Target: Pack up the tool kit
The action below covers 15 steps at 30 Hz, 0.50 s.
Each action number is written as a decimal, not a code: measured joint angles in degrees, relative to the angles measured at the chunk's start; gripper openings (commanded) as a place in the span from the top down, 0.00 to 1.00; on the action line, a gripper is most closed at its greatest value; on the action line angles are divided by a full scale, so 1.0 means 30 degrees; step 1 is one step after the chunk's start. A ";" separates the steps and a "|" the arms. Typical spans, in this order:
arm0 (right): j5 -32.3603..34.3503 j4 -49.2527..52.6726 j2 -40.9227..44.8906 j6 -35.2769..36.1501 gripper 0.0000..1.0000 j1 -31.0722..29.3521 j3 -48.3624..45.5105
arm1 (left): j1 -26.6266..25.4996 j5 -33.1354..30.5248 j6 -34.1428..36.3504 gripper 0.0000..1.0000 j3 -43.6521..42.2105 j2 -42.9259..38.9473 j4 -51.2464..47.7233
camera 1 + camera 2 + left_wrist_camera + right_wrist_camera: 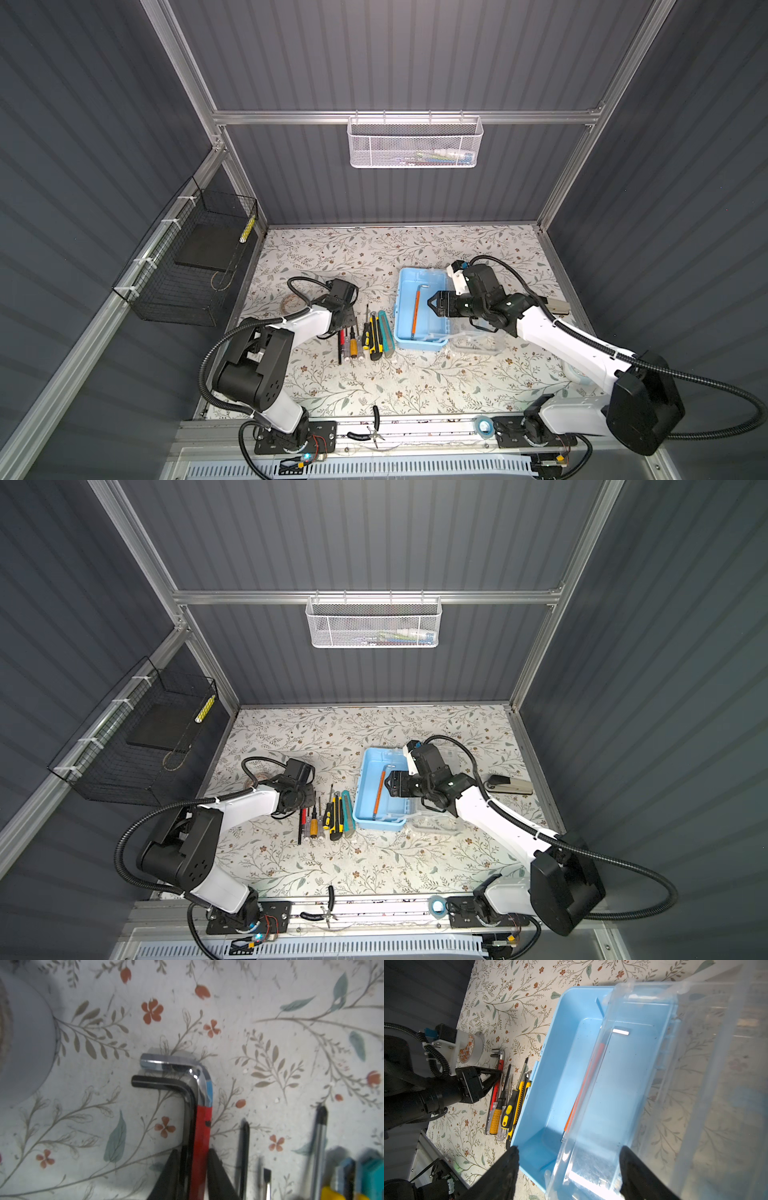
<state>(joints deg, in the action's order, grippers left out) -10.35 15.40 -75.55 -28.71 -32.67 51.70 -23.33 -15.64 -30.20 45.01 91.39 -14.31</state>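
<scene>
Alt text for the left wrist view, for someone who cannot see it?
A black hex key and a red-sleeved hex key lie side by side on the floral tabletop, flanked by the fingertips of the left gripper; whether they are gripped is unclear. Screwdriver tips lie alongside.

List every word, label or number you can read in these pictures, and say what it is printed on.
No text can be read anywhere.
Tape roll: orange print on its inner ring, too blurred.
Red hex key: black mark, unreadable.
White mesh basket: items inside too small.
</scene>
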 measured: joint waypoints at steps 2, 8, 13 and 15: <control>-0.0066 0.0000 0.0000 0.0007 0.24 0.0000 0.0000 | 0.0000 -0.0117 -0.0007 0.72 0.0000 -0.0087 -0.0277; -0.0350 -0.0095 -0.0328 0.0007 0.24 0.0000 0.0000 | 0.0000 -0.0401 0.0007 0.71 0.0000 -0.1231 -0.1406; -0.0634 -0.0342 -0.0619 0.0015 0.24 0.0000 0.0044 | 0.0000 -0.0597 0.0087 0.71 0.0022 -0.2113 -0.1843; -0.0714 -0.0372 -0.0656 0.0015 0.24 0.0000 0.0066 | 0.0000 -0.0619 0.0109 0.72 0.0022 -0.2098 -0.1974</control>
<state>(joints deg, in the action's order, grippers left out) -12.49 14.28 -77.52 -28.67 -32.67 51.90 -23.33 -17.50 -29.87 45.08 85.10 -20.23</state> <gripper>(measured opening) 0.761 0.286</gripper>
